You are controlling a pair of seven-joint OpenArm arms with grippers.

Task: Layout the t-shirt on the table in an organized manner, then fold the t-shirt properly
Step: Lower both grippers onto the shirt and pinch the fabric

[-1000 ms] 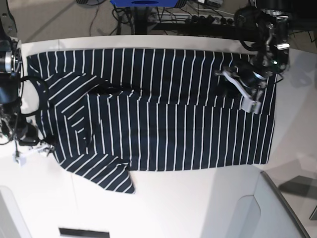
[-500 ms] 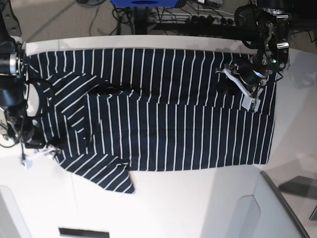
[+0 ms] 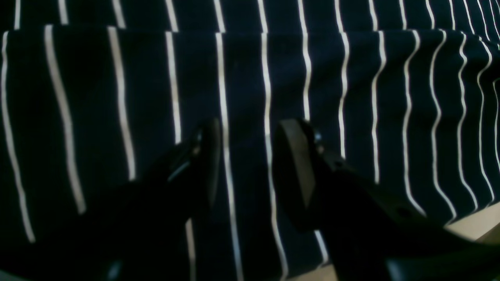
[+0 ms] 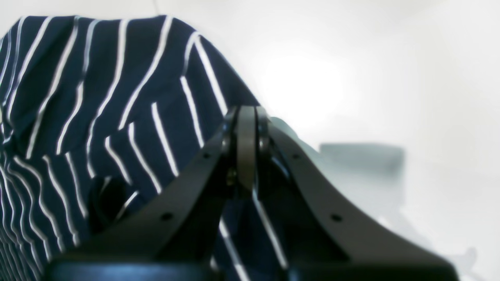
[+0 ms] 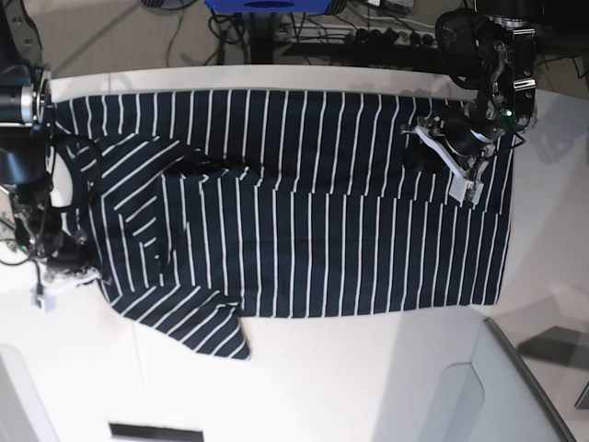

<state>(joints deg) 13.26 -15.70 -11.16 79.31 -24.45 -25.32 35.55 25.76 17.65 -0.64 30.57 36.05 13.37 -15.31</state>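
The dark navy t-shirt (image 5: 304, 212) with thin white stripes lies spread across the white table (image 5: 368, 368), one sleeve folded over at the left. At the shirt's left edge my right gripper (image 5: 63, 273) is low on the table. In the right wrist view its pads (image 4: 246, 148) are pressed together, and the shirt's edge (image 4: 117, 97) lies smooth at them. My left gripper (image 5: 467, 187) hovers over the shirt's right part. In the left wrist view its fingers (image 3: 211, 156) stand apart over flat striped cloth (image 3: 351, 78), with nothing between them.
Cables and a power strip (image 5: 386, 37) lie on the floor beyond the table's far edge. A blue object (image 5: 267, 5) sits at the top middle. A grey panel (image 5: 515, 387) rises at the front right corner. Bare white tabletop (image 4: 351, 78) lies beside the right gripper.
My right gripper has gone from open to shut at the shirt's left edge. The left arm has shifted slightly toward the far side, its jaws unchanged.
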